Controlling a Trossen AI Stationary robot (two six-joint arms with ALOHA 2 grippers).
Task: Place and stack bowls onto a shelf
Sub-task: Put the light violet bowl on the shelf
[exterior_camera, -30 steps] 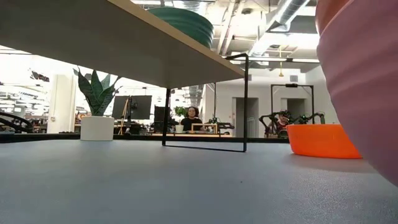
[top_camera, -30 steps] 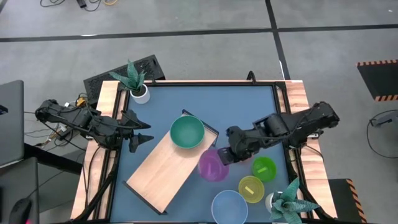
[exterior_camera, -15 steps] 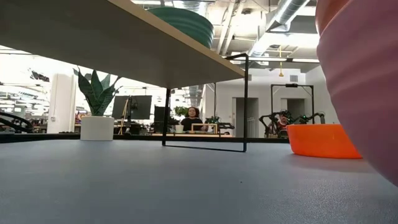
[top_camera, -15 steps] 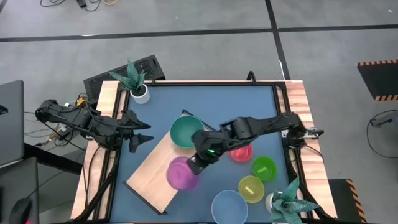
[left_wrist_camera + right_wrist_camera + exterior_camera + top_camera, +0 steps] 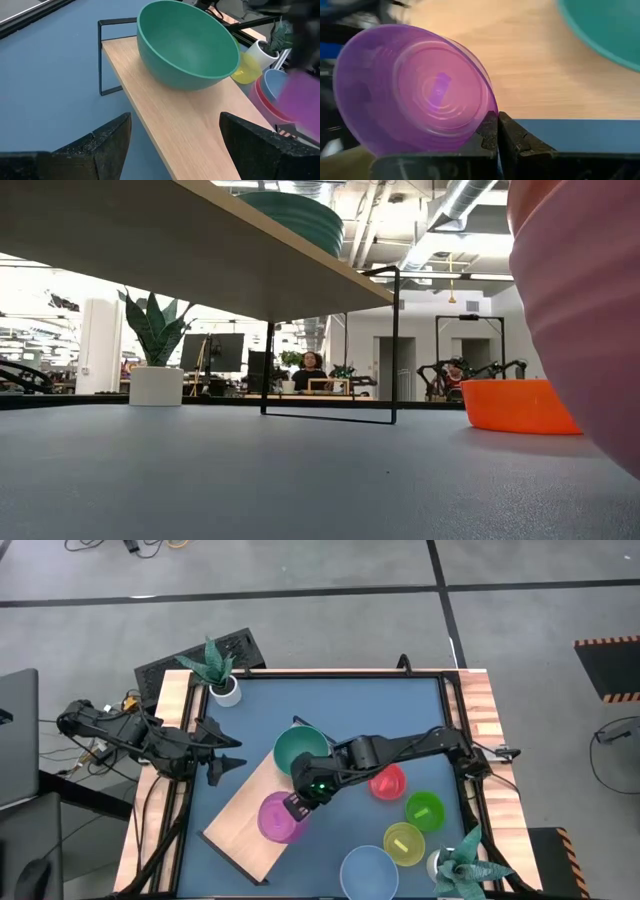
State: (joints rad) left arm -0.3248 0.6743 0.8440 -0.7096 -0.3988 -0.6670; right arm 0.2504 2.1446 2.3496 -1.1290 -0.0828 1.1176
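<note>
A purple bowl (image 5: 278, 818) (image 5: 415, 112) is in my right gripper (image 5: 297, 804) (image 5: 498, 131), above the near half of the light-wood shelf (image 5: 250, 825) (image 5: 190, 130). A large teal bowl (image 5: 300, 752) (image 5: 185, 45) stands by its base on the shelf's far end. Red (image 5: 386, 783), lime (image 5: 424, 810), yellow-green (image 5: 404, 843) and blue (image 5: 368, 872) bowls sit on the blue table, right of the shelf. My left gripper (image 5: 225, 762) (image 5: 175, 145) waits open at the table's left edge, facing the shelf. My right gripper pinches the purple bowl's rim (image 5: 487, 116) between its two fingers (image 5: 512, 137), at the side nearest the wrist. The arm reaches in from the table's right. The bowl is tilted, its opening turned toward the wrist camera, over the shelf's right edge. Whether it touches the board, I cannot tell.
Two white pots with spiky plants stand at the far left corner (image 5: 222, 675) and the near right corner (image 5: 458, 865). The low view shows the shelf's underside (image 5: 180, 250), its dark bracket (image 5: 395, 345), the red bowl (image 5: 515, 405) and a pink bowl wall (image 5: 590, 310) close by.
My right gripper has carried the purple bowl from the table beside the shelf's right edge toward the table's left, over the shelf board. The red bowl, hidden under the arm before, now shows. The gripper has stayed shut on the bowl.
</note>
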